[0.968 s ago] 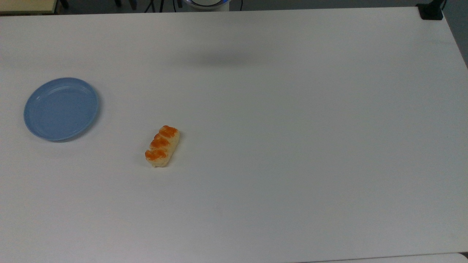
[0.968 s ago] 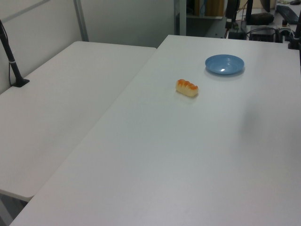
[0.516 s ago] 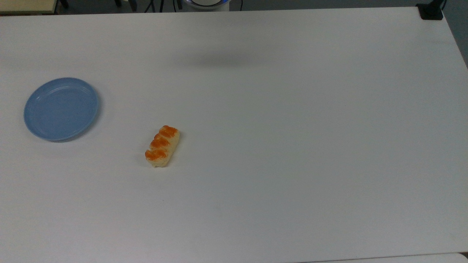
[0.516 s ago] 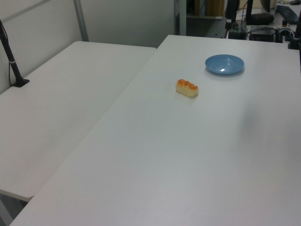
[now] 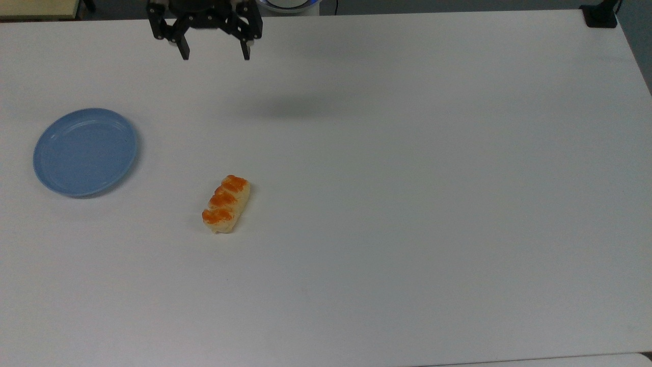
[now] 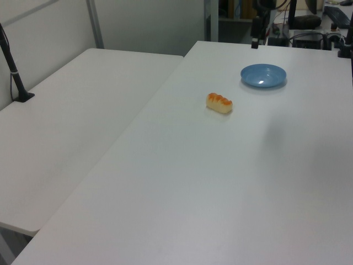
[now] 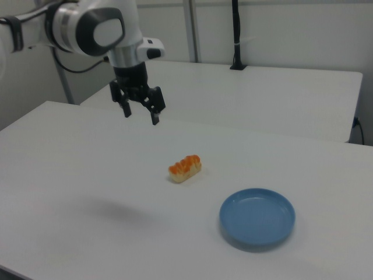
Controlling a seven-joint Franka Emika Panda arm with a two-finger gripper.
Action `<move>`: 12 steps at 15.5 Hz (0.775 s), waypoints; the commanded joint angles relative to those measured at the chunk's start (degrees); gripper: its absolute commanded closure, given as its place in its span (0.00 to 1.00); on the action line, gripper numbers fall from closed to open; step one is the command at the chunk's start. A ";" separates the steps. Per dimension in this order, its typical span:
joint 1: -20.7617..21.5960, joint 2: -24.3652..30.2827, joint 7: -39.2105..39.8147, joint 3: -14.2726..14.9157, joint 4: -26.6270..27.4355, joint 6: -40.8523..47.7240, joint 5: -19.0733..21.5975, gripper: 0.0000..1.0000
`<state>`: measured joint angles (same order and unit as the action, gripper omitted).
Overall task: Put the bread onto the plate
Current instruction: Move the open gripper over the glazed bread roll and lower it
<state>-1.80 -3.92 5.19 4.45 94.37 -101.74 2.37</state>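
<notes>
The bread [image 5: 225,204], a small pale loaf with orange-brown bumps, lies flat on the white table [image 5: 407,204], left of centre in the top view. The round light-blue plate [image 5: 85,152] rests with nothing on it near the top view's left edge, well apart from the bread. My gripper [image 5: 215,55] hangs high over the far edge of the table, open and holding nothing, its black fingers spread wide. In the right view the gripper [image 7: 141,116] is above and behind the bread [image 7: 185,168], with the plate [image 7: 257,217] nearer the camera. The left view has the bread [image 6: 219,103] in front of the plate [image 6: 263,75].
A second white table [image 6: 71,127] adjoins this one, with a black post [image 6: 14,72] clamped to its edge. Another black clamp [image 5: 601,15] sits at the top view's upper right corner. The arm's shadow [image 5: 295,107] falls on the table's far half.
The gripper has come into the top view at the far edge, open. The arm's shadow has shifted slightly. Bread and plate have not moved.
</notes>
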 commanded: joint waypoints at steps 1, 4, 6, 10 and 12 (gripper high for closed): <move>0.92 -4.76 -12.89 0.12 0.64 -8.19 0.27 0.00; 0.92 -9.16 -16.69 0.12 0.73 -14.44 0.18 0.00; 1.44 -12.23 -19.06 0.03 0.56 -17.95 -0.17 0.00; 2.42 -17.34 -23.20 0.03 0.56 -24.38 -2.89 0.00; 2.33 -19.44 -23.73 0.03 0.38 -26.05 -3.69 0.00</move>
<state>0.09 -20.98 -15.99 4.24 95.11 -125.22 0.60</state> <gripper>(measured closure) 0.000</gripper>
